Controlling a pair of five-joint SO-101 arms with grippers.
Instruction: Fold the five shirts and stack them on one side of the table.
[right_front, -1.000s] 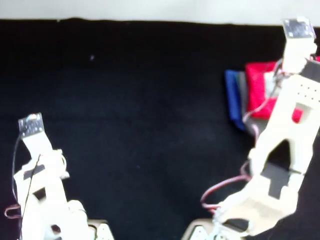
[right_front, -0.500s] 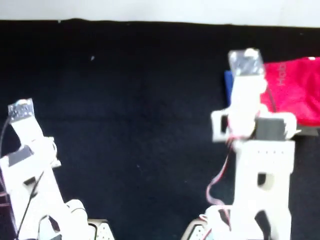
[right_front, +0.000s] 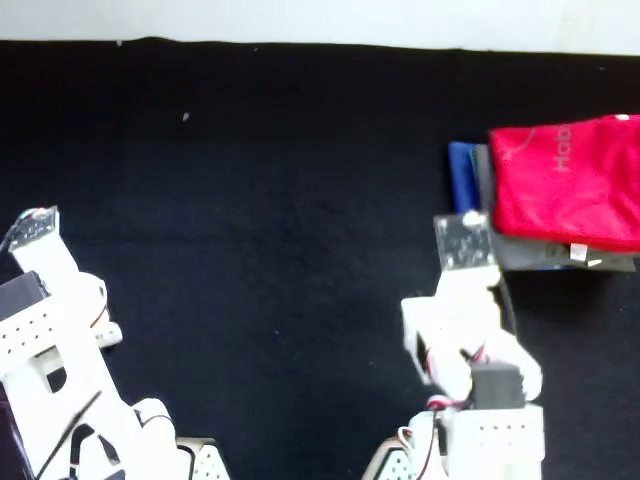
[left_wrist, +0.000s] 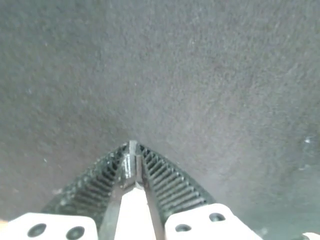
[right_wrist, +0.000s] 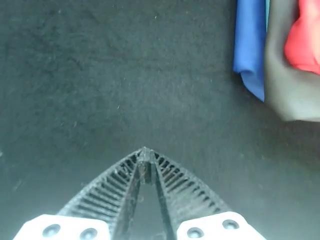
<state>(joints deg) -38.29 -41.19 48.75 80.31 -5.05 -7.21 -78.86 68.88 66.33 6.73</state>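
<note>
Shirt stack (right_front: 565, 185) lies just beyond the right fingers (right_wrist: 172, 180), well apart from the left fingers (left_wrist: 162, 175); both pairs pressed together, empty

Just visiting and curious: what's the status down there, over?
Left gripper shut, empty, over black table. Right gripper shut, empty, apart from shirt stack. Red shirt on top, grey shirt, blue shirt beneath.

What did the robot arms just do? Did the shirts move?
The right arm pulled back from the shirt pile toward its own base. The red shirt, partly hidden by that arm before, still lies spread flat on top. The left arm drifted slightly outward. The blue shirt and grey shirt underneath stayed put.
</note>
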